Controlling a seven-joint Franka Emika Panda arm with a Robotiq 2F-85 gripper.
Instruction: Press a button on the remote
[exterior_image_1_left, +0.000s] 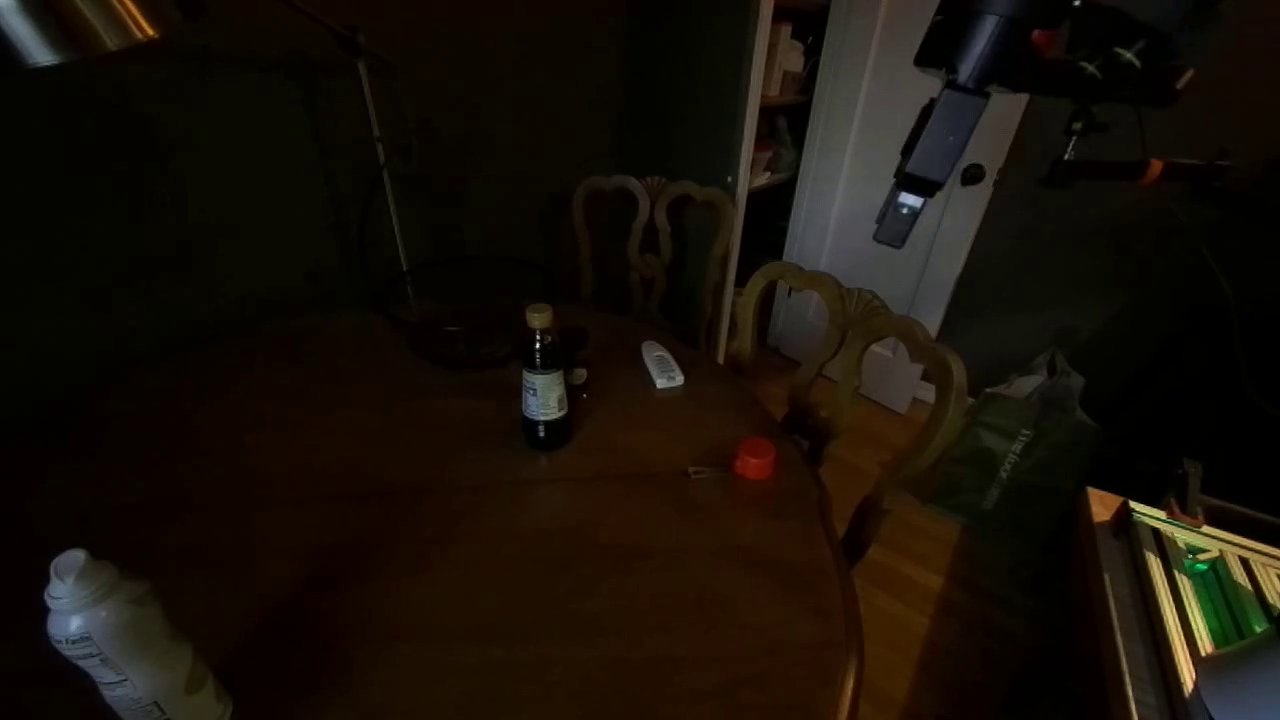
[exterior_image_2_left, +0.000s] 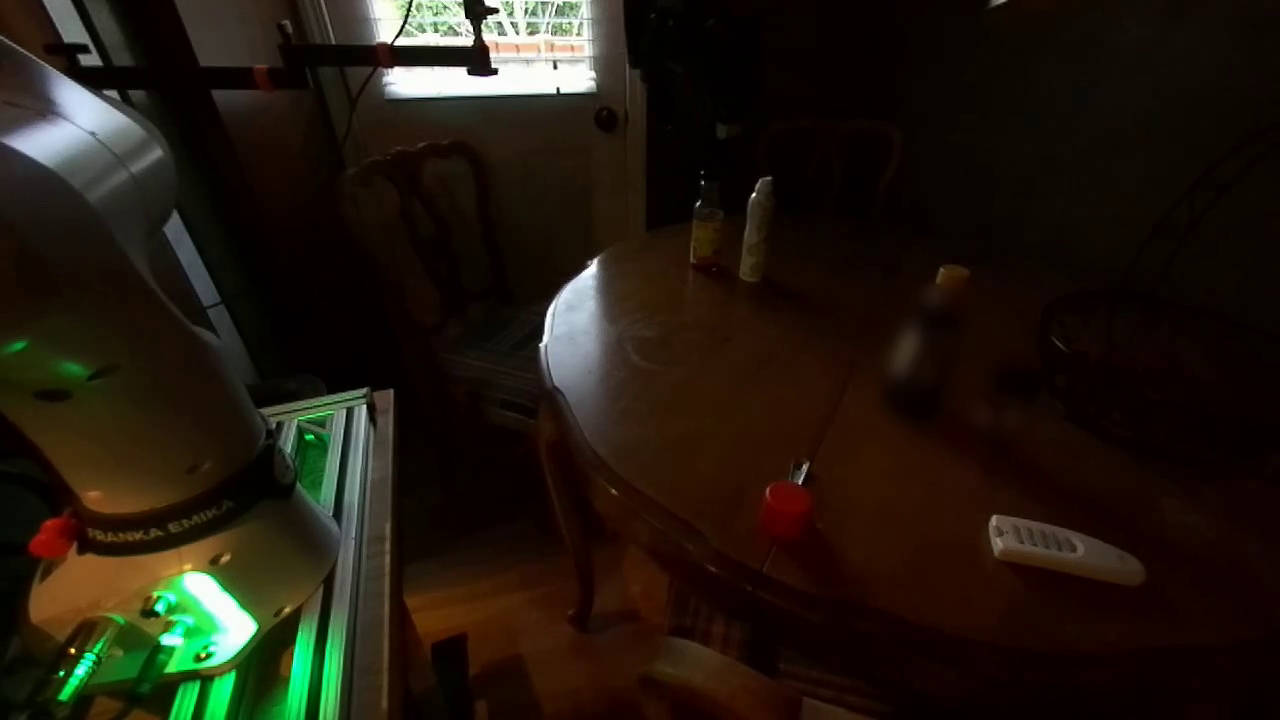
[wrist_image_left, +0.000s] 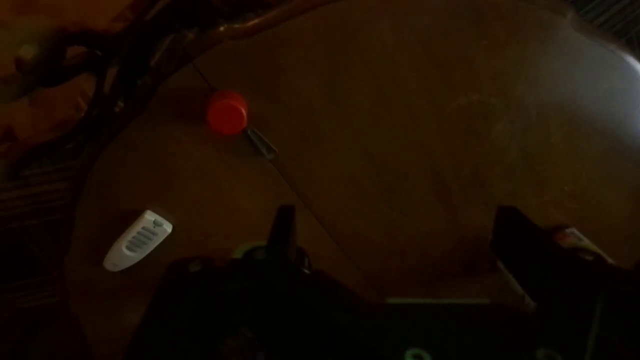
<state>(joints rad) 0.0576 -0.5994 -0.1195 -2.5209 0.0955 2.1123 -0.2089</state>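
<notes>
Over there the remote (wrist_image_left: 139, 241) lies face-up on the surface (wrist_image_left: 375, 150), presumably for easy pressing, while the tool (wrist_image_left: 396, 210) hangs with its jaws spread apart.

Near the centre of an exterior view, the way down onto the remote (exterior_image_1_left: 662, 366) is open from above. The dark bottle (exterior_image_1_left: 545, 390) stands tall to its left; the low red object (exterior_image_1_left: 755, 458) sits to its lower right. Farther right, a chair back (exterior_image_1_left: 862, 310) bars a low pass. In the wrist view, bare tabletop (wrist_image_left: 182, 172) lies between remote, lower left, and red object, upper left.
</notes>
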